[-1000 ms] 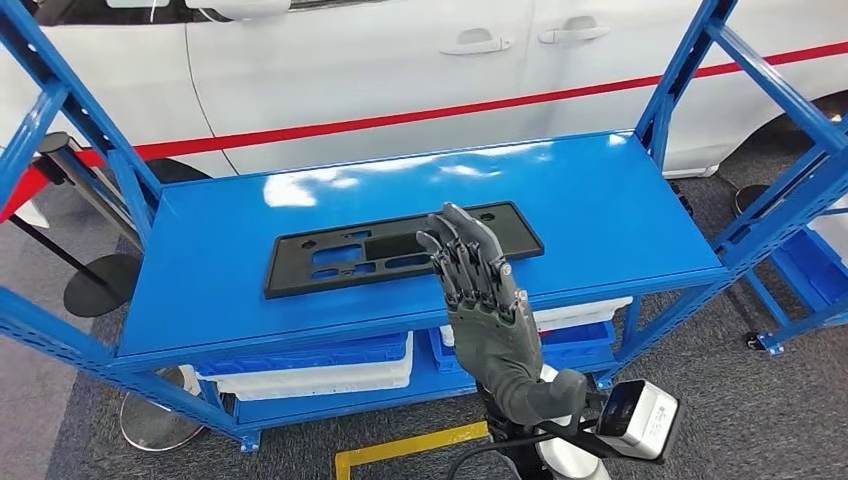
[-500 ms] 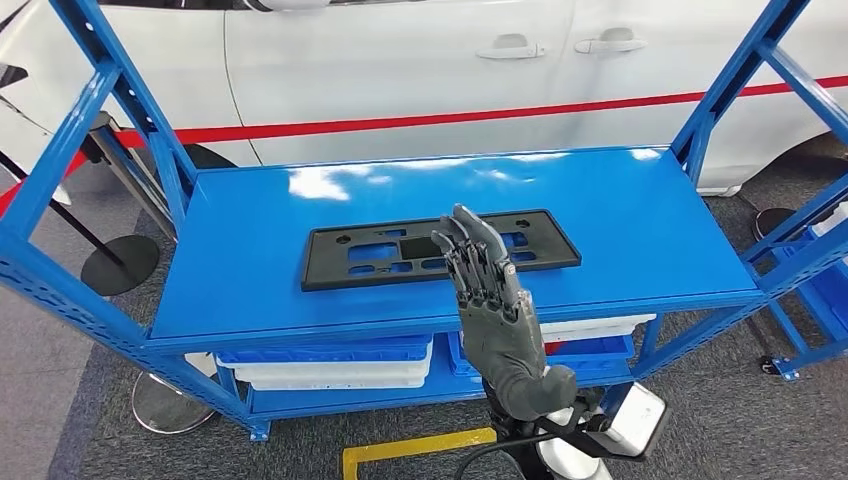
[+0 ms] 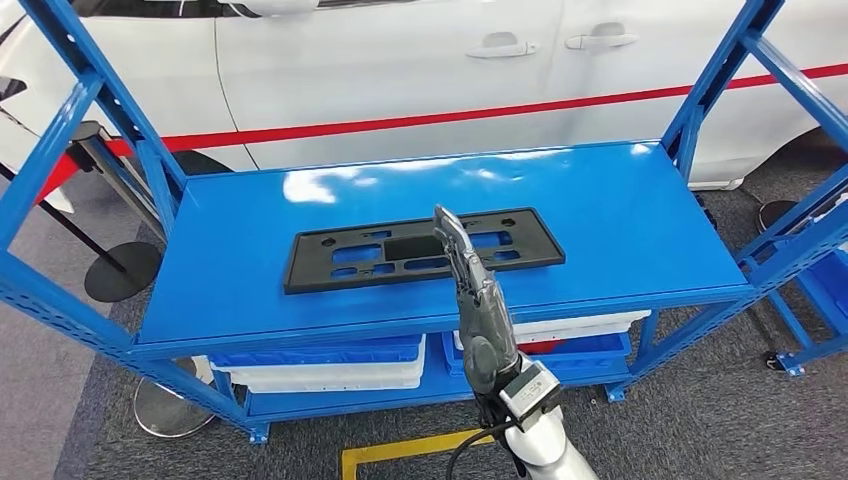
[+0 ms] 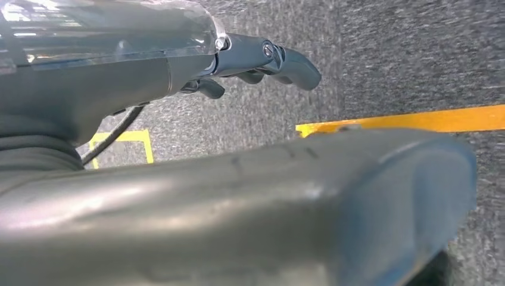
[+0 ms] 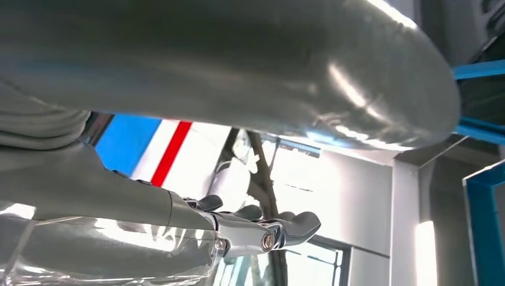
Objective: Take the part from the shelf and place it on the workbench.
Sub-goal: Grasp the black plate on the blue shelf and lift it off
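A black part (image 3: 422,249) is seen on a bright blue shelf (image 3: 620,220). The right robot hand (image 3: 470,280) is grey and dark. A white car (image 3: 400,70) is behind a red barrier belt.

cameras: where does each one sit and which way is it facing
Head view: high on the body, looking forward and down at the blue shelf, the black part and a white car; the right hand reaches up over the part.
Left wrist view: behind the left hand, looking down at grey floor with yellow tape.
Right wrist view: behind the right hand, looking up past it at blue frame.
Shared: head and right wrist views both show the right hand.
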Robot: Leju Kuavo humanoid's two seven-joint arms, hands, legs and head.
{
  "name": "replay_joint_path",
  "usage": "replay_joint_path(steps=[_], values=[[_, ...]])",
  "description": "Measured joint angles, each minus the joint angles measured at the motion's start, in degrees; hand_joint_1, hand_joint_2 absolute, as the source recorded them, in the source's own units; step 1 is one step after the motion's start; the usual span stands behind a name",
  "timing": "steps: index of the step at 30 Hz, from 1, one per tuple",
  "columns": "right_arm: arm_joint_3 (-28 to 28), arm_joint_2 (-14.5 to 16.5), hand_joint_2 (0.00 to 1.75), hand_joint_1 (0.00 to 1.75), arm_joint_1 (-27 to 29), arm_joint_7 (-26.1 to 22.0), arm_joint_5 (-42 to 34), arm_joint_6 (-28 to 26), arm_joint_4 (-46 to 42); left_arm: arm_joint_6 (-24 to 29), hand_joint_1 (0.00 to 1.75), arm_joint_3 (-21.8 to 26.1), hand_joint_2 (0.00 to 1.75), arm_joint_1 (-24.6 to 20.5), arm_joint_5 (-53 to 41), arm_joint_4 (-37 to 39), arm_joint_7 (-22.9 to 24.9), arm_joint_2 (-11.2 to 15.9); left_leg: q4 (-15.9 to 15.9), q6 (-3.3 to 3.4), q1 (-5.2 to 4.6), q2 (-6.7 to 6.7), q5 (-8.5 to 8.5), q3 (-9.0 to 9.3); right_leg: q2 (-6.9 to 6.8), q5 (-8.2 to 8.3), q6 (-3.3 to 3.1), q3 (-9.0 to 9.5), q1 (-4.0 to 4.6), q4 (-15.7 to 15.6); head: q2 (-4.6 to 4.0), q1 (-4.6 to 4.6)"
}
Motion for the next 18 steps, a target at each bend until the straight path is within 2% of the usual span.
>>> replay_joint_path(steps=[1,2,5,7,8,10,11,12,13,15,16,17,18], values=[[0.13,0.00,0.00,0.00,-0.06,0.01,-0.06,-0.02,0.26,-0.13,0.00,0.00,0.00,-0.04,0.12,0.01,0.00,-0.04,-3.16,0.25,-0.03,-0.02,1.08,1.49,0.02,-0.19,0.25,-0.09,0.07,0.34,0.00,0.01],[0.24,0.00,0.00,0.00,-0.12,0.02,-0.17,0.08,0.44,-0.22,0.00,0.00,0.00,-0.08,0.27,0.01,0.02,-0.08,-4.97,0.56,-0.08,-0.05,1.47,2.32,0.01,-0.31,0.52,-0.21,0.12,0.59,0.00,0.03],[0.66,0.00,0.00,0.00,-0.28,0.04,-0.69,0.66,0.98,-0.50,0.00,0.02,0.00,-0.01,0.60,0.03,0.09,-0.22,-5.60,1.70,-0.28,-0.14,1.60,2.38,0.02,-0.32,1.39,-0.42,0.14,0.76,0.00,0.07],[0.87,0.00,0.00,0.00,-0.47,0.05,-0.91,0.81,1.27,-0.62,0.00,0.03,0.00,-0.01,0.63,0.04,0.08,-0.38,-5.93,2.37,-0.17,-0.13,1.92,2.39,0.13,-1.72,2.02,-1.16,-0.02,2.55,0.00,0.10],[0.92,0.00,0.00,0.00,-0.59,0.05,-0.98,0.83,1.41,-0.66,0.00,0.03,0.00,-0.04,0.63,0.04,0.08,-0.44,-6.04,2.63,-0.10,-0.12,2.01,2.36,0.19,-3.28,2.30,-2.29,-0.11,5.05,0.00,0.11],[0.95,0.00,0.00,0.00,-0.73,0.05,-1.22,0.93,1.73,-0.85,0.00,0.04,0.00,-0.04,0.61,0.04,0.03,-0.48,-6.05,2.92,-0.17,-0.13,1.92,2.16,0.22,-6.80,2.68,-5.93,-0.20,12.51,0.00,0.13],[0.96,-0.01,0.00,0.00,-0.73,0.06,-1.45,1.07,1.91,-1.04,0.00,0.04,0.00,0.00,0.59,0.04,0.00,-0.48,-6.04,2.98,-0.20,-0.13,1.85,2.12,0.22,-7.67,2.76,-7.53,-0.21,15.58,0.00,0.13],[0.96,-0.01,0.00,0.00,-0.71,0.07,-1.71,1.26,2.05,-1.25,0.00,0.04,0.00,0.04,0.56,0.04,-0.04,-0.48,-6.04,3.00,-0.23,-0.14,1.76,2.16,0.22,-7.47,2.74,-8.32,-0.21,16.86,0.00,0.13],[0.97,-0.01,0.00,0.00,-0.71,0.08,-1.94,1.46,2.15,-1.44,0.00,0.04,0.00,0.06,0.54,0.04,-0.08,-0.49,-6.04,2.95,-0.24,-0.19,1.66,2.30,0.23,-6.14,2.62,-7.91,-0.19,15.80,0.00,0.13],[0.97,0.00,0.00,0.00,-0.77,0.09,-2.30,1.72,2.21,-1.61,0.00,0.03,0.00,0.06,0.46,0.04,-0.14,-0.56,-6.08,2.76,-0.25,-0.29,1.32,2.85,0.22,-2.01,2.01,-4.24,-0.07,8.17,0.00,0.14],[0.97,0.00,0.00,0.00,-0.82,0.10,-2.45,1.76,2.20,-1.62,0.00,0.02,0.00,0.03,0.39,0.04,-0.17,-0.64,-6.08,2.56,-0.32,-0.34,1.10,3.09,0.19,-0.77,1.64,-2.31,0.11,4.31,0.00,0.12],[0.98,0.00,0.00,0.00,-0.86,0.11,-2.62,1.81,2.18,-1.62,0.00,0.02,0.00,0.01,0.33,0.04,-0.21,-0.71,-6.12,2.30,-0.37,-0.34,0.91,3.25,0.16,-0.25,1.31,-0.99,0.30,1.65,0.00,0.13],[1.00,0.00,0.00,0.00,-0.88,0.12,-2.75,1.83,2.17,-1.62,0.00,0.02,0.00,0.01,0.28,0.04,-0.24,-0.77,-6.19,2.00,-0.39,-0.33,0.73,3.34,0.15,-0.49,1.04,-0.46,0.48,0.54,0.00,0.12]])
